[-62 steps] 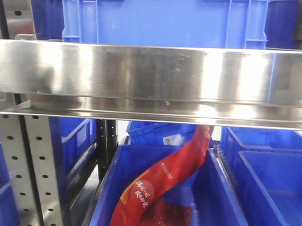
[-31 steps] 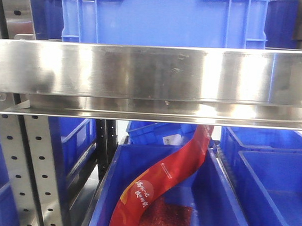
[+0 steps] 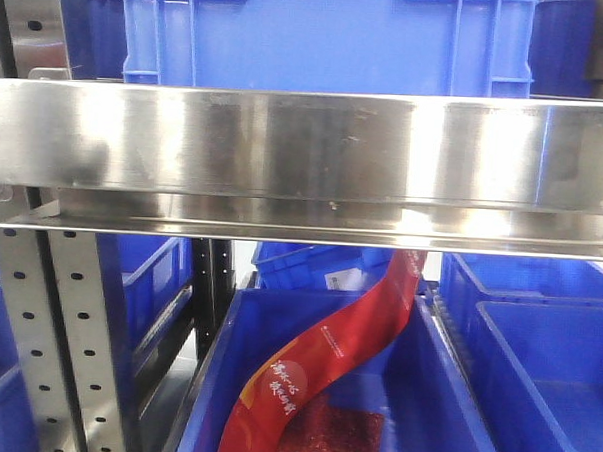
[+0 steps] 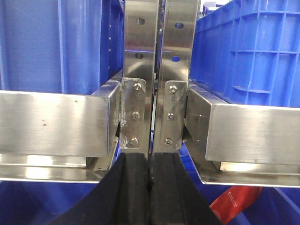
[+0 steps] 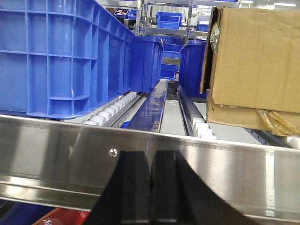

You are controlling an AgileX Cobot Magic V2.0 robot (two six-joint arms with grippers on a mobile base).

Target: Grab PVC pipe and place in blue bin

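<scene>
At the far left of the front view a metal post [image 3: 51, 345] with round holes stands up from the bottom of the frame. A long shiny metal rail [image 3: 305, 146] runs across the middle of the frame, and a big blue crate [image 3: 330, 37] sits above it at the top. Lower down in the middle is an open blue bin [image 3: 424, 392]. A red packet [image 3: 325, 367] with white writing leans in it, from the bottom up toward the right. More blue bins [image 3: 546, 357] sit at the lower right.

I cannot see the PVC pipe in any view. It may be hidden in a bin, but I cannot tell which.

In the left wrist view, the left gripper [image 4: 150, 187] is at the bottom middle of the frame. Its two black fingers are pressed together with nothing between them. Just above them are two metal posts [image 4: 154, 70] with screws, and blue crate walls on both sides.

In the right wrist view, the right gripper [image 5: 151, 187] is also at the bottom middle, fingers pressed together and holding nothing. Behind it is a metal rail [image 5: 234, 173]. A blue crate [image 5: 61, 56] fills the upper left, and a brown cardboard box [image 5: 253, 61] sits at the upper right.

I think the pipe will be light, hard and smooth, so it could slip or roll. Pinching it across the round body near the middle looks best.
</scene>
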